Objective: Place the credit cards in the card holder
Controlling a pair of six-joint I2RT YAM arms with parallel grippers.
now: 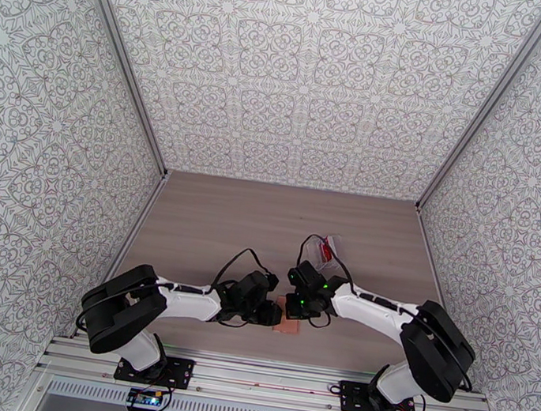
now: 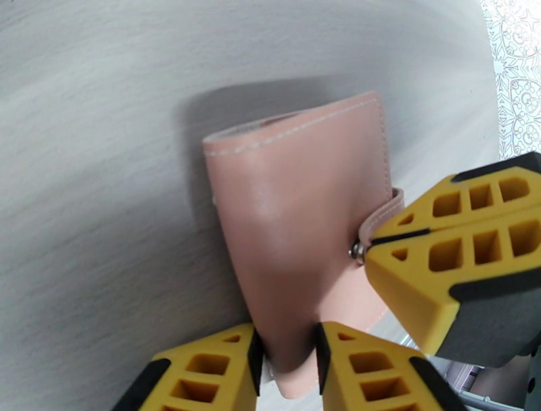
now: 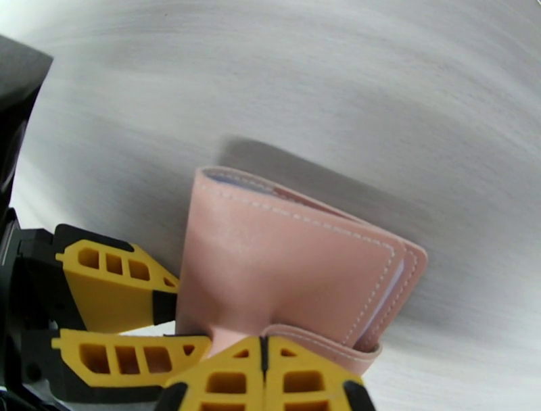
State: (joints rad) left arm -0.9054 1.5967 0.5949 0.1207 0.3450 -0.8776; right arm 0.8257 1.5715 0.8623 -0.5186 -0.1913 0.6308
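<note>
Low in the middle of the overhead view, just above the arms' bases, the card holder (image 1: 287, 325) sat on the wooden table (image 1: 212, 226), folded shut with its pinkish cover up and pale stitching along the edges; a shadow under its far edge suggested that side was raised a little. The left gripper (image 2: 287, 355) reached in from the left of that view, its jaws closed on the holder's near edge with the cover pinched between two yellow fingers, by my reading to pin the wallet so it could not slide; the right gripper (image 3: 264, 361) met it from the right, jaws fully shut on the snap tab (image 2: 379, 216), the strap running between the fingertips beside the metal stud (image 2: 356, 252), seemingly so that a pull could unsnap the flap. From the right wrist, pale inner leaves showed at the holder's right corner, pressed together, so the pockets were not yet reachable; above the grippers in the overhead view, apart from the holder, a crinkly clear pouch (image 1: 317, 247) lay with a red shape (image 1: 329, 250) inside, possibly one of the credit cards, too small to tell. I judged this the opening step; the tab might slip, or the wallet drag along.
</note>
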